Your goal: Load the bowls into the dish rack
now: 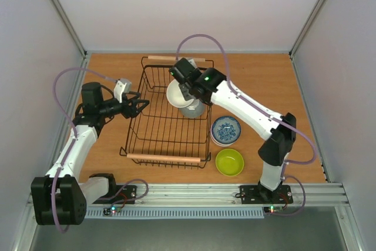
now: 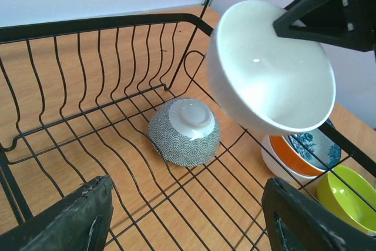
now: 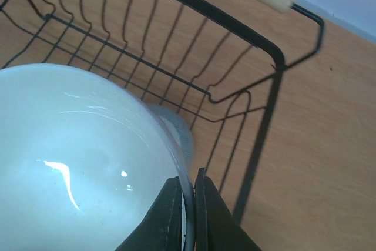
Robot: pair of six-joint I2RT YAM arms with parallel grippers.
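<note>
right gripper [image 3: 189, 178] pinches white bowl [image 3: 76, 163], half hiding grey bowl [image 1: 194, 110] in dish rack [image 1: 164, 158]; left gripper [image 1: 141, 105] wide

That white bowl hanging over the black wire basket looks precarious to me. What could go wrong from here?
The right gripper has its jaws pinched on only the thin rim of the tilted white bowl, so the bowl could slip out and fall. An upside-down patterned grey bowl lies in the dish rack close below it, so a drop or a careless lowering might knock the two together and chip them.
</note>
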